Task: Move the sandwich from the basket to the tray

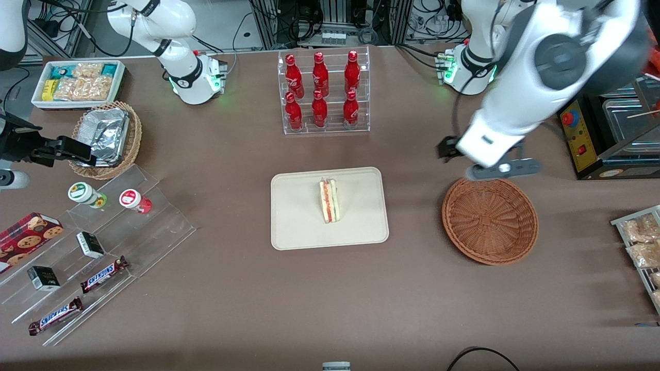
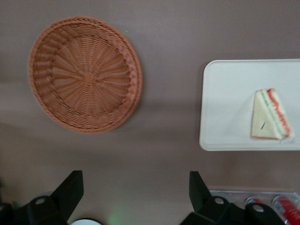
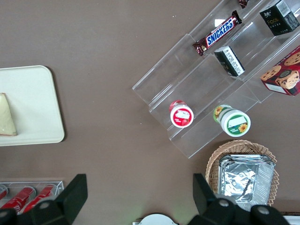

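Observation:
The sandwich [image 1: 329, 200] [image 2: 272, 115] [image 3: 6, 116], a pale wedge with red and green filling, lies on the cream tray [image 1: 296, 226] [image 2: 229, 108] [image 3: 37, 103] at mid-table. The reddish-brown wicker basket [image 1: 490, 220] [image 2: 85, 74] stands empty toward the working arm's end of the table. My left gripper [image 1: 484, 167] [image 2: 136, 190] hangs above the table just farther from the front camera than the basket. Its fingers [image 2: 70, 190] are spread wide, open, with nothing between them.
A clear rack of red bottles [image 1: 324, 91] stands farther from the front camera than the tray. Toward the parked arm's end are clear display steps [image 1: 103, 247] with snack bars and cups, a tan basket with foil [image 1: 108, 136] and a white snack bin [image 1: 77, 82]. A box with a red button [image 1: 582, 136] sits beside the working arm.

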### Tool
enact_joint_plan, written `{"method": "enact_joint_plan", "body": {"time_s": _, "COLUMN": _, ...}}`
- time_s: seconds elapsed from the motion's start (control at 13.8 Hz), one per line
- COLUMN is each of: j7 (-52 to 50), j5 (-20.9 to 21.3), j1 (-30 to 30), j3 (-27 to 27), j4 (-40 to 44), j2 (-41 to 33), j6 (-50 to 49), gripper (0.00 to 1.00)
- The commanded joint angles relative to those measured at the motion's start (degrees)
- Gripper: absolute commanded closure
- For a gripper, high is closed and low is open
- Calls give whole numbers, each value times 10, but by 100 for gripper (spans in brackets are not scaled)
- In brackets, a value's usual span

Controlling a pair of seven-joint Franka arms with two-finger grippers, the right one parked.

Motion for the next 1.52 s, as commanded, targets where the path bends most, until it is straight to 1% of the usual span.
{"method": "enact_joint_plan", "body": {"time_s": 0.0, "j7": 97, "j5": -6, "j1": 66, "j3": -6, "j4": -38, "j2": -50, "j6": -21, "gripper": 1}}
{"method": "enact_joint_plan", "body": {"time_s": 0.22, "j7": 120, "j5": 0, "j1": 114, "j3": -5, "j4": -46, "j2": -72, "j6": -22, "gripper": 1}}
{"method": "enact_joint_plan", "body": {"time_s": 0.29, "j7": 154, "j5": 0, "j1": 130, "j3": -5, "j4": -51, "j2": -81, "j6": -25, "gripper": 1}}
{"method": "enact_joint_plan", "body": {"time_s": 0.36, "j7": 163, "j5": 0, "j1": 134, "j3": -5, "j4": -61, "j2": -87, "j6": -26, "gripper": 1}}
{"method": "enact_joint_plan", "body": {"time_s": 0.44, "j7": 166, "j5": 0, "j1": 133, "j3": 7, "j4": -65, "j2": -90, "j6": -25, "gripper": 1}}
{"method": "enact_joint_plan", "body": {"time_s": 0.65, "j7": 168, "j5": -1, "j1": 129, "j3": 12, "j4": -62, "j2": -90, "j6": -20, "gripper": 1}}
{"method": "enact_joint_plan", "body": {"time_s": 0.94, "j7": 169, "j5": 1, "j1": 126, "j3": 11, "j4": -6, "j2": -41, "j6": -25, "gripper": 1}}
{"method": "enact_joint_plan", "body": {"time_s": 1.16, "j7": 170, "j5": 36, "j1": 125, "j3": 11, "j4": 3, "j2": -40, "j6": -24, "gripper": 1}}
{"method": "enact_joint_plan", "body": {"time_s": 1.45, "j7": 168, "j5": 38, "j1": 125, "j3": 16, "j4": 21, "j2": -38, "j6": -25, "gripper": 1}}
